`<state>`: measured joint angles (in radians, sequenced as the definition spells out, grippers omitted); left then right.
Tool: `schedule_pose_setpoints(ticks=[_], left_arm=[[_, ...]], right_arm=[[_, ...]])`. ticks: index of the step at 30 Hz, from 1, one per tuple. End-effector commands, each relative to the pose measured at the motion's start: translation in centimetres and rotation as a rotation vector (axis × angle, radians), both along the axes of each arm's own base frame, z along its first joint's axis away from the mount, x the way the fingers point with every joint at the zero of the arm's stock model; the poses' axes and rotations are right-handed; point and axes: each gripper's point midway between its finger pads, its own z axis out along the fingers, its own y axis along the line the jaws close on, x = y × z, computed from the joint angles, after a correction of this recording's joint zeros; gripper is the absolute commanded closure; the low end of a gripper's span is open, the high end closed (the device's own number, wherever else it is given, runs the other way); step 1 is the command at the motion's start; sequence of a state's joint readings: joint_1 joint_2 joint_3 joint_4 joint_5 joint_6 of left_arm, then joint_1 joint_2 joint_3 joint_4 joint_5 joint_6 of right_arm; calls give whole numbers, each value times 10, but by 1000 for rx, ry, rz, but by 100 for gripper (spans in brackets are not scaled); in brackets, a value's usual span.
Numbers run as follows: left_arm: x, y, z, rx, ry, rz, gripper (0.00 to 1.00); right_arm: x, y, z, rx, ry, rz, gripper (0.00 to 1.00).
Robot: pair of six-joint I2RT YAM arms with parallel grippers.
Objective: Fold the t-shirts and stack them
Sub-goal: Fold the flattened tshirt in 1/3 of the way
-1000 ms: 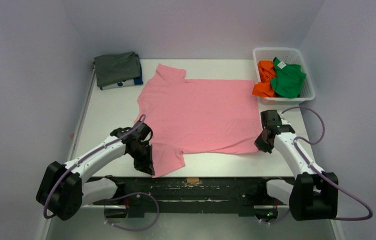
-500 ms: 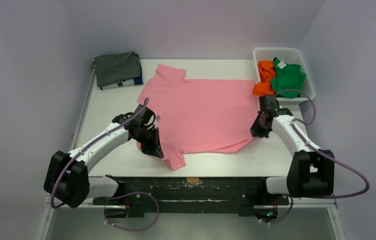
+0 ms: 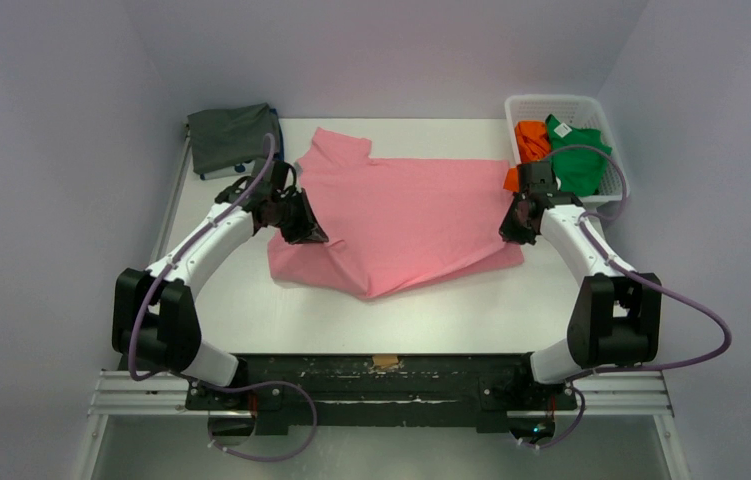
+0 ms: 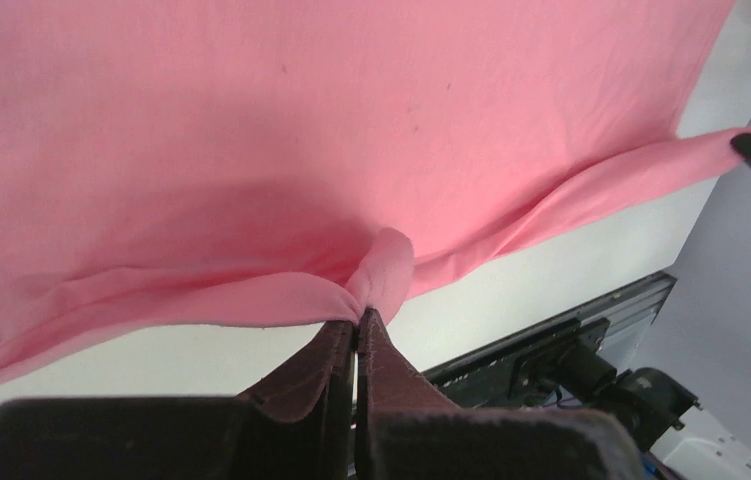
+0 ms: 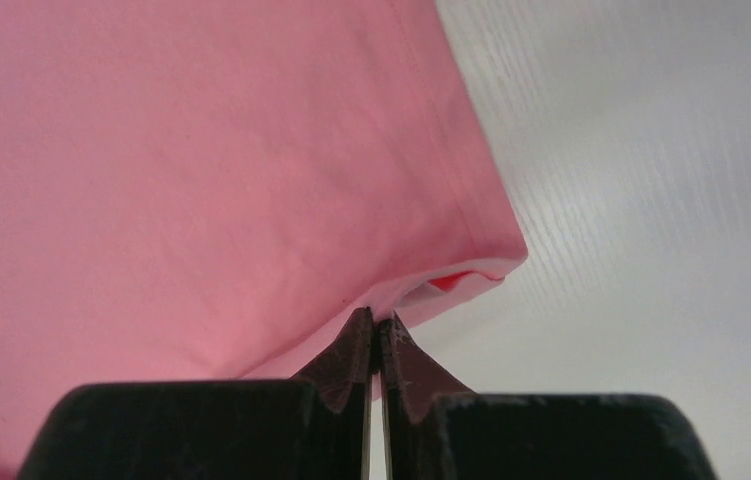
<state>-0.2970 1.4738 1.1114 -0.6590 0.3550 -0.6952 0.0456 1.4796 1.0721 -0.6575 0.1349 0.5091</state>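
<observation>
pink t-shirt (image 3: 406, 225): spread across the middle of the tabletop (image 3: 431, 320), collar end towards the far left; its near part is doubled over on itself, and the near fold sags to a point in the middle.
left gripper (image 4: 359, 322): fingers pressed together on a bunched bit of the pink t-shirt's edge, at the shirt's left side and raised off the tabletop.
right gripper (image 5: 376, 322): fingers pinched together on the pink t-shirt's hem at its right corner, just beside the basket (image 3: 551, 103).
dark grey t-shirt (image 3: 231, 135): folded at the far left corner of the tabletop, lying on top of the blue t-shirt (image 3: 273, 160), of which only an edge shows.
orange t-shirt (image 3: 529, 135): crumpled in the basket, one part hanging over the left rim.
green t-shirt (image 3: 579, 160): crumpled in the basket, just right of the orange one and touching it.
</observation>
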Motion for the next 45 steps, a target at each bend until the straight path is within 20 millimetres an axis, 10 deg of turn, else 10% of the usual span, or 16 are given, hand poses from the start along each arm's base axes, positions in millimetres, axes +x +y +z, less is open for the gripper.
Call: schedule_pose_setpoints(ticks=[1, 33, 37, 40, 45], left_arm=[[54, 5, 32, -7, -158, 79, 100], [161, 44, 43, 102, -334, 102, 100], [193, 50, 24, 90, -316, 120, 83], [217, 49, 12, 71, -277, 121, 52], [220, 57, 15, 100, -234, 158, 28]], right_arm=[[29, -14, 21, -56, -104, -34, 100], [79, -37, 8, -115, -138, -96, 100], [90, -38, 3, -115, -146, -104, 96], [99, -38, 6, -111, -161, -122, 71], [94, -44, 19, -125, -190, -178, 46]])
